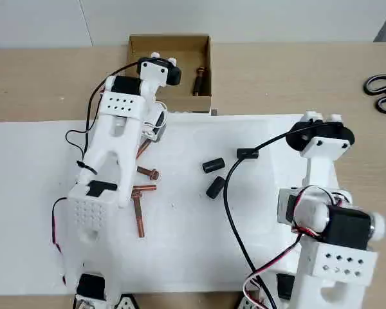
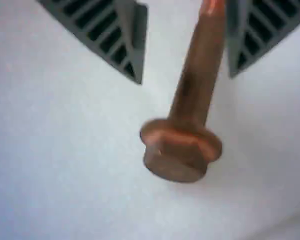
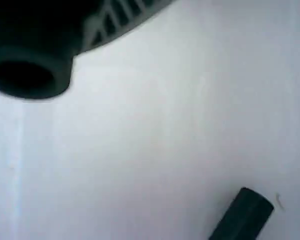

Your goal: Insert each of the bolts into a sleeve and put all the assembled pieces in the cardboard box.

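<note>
1. Closing on the copper-coloured flanged metal bolt point(image 2: 190, 115) is, as I judge it, the step in hand; the left jaws stand apart on either side of its shank, which seems to lie on the white sheet point(image 1: 257, 225), close to one jaw and well off the other; centre the shank between them before squeezing, and grip near the flanged head so the plain end stays bare for insertion.
2. The right jaws look clamped on a short black cylindrical sleeve point(image 3: 27, 72), held off the sheet with its open bore showing; hold it steady, line the bore up with the bolt's tip, and bring the two together slowly, since the fit is likely close.
3. Three more black sleeves point(image 1: 213, 165) lie mid-sheet and three more copper bolts point(image 1: 148, 172) beside the left arm; the brown cardboard box point(image 1: 169, 45), at the far side of the wooden surface point(image 1: 38, 77), holds one assembled piece point(image 1: 199, 80).
4. Hidden or doubtful: the bolt's tip is cut off in the left wrist view; from above, the left arm covers its jaws and most of that bolt; the second right jaw is hidden behind the sleeve; I cannot tell which loose sleeve point(image 3: 245, 215) lies under the right wrist.
</note>
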`<state>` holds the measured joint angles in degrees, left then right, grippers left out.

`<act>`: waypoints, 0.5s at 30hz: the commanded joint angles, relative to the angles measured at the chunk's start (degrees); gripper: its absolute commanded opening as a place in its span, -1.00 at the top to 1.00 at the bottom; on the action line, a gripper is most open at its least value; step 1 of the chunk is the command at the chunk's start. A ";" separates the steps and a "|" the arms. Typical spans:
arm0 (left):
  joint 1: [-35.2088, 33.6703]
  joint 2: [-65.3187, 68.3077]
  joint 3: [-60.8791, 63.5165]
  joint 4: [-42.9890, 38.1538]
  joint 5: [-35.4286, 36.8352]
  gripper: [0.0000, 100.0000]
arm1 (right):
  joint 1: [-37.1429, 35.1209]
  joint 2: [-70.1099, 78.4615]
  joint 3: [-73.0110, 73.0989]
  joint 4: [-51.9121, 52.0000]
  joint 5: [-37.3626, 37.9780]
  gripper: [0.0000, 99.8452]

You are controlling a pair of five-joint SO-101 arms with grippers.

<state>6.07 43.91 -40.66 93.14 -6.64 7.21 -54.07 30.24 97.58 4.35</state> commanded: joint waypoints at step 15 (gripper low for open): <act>-1.67 12.13 -12.53 0.00 -1.58 0.79 | 0.66 -0.66 -0.18 -1.27 -0.53 0.99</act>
<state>5.01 54.81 -50.42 93.32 -7.96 7.21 -54.07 30.24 97.58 4.35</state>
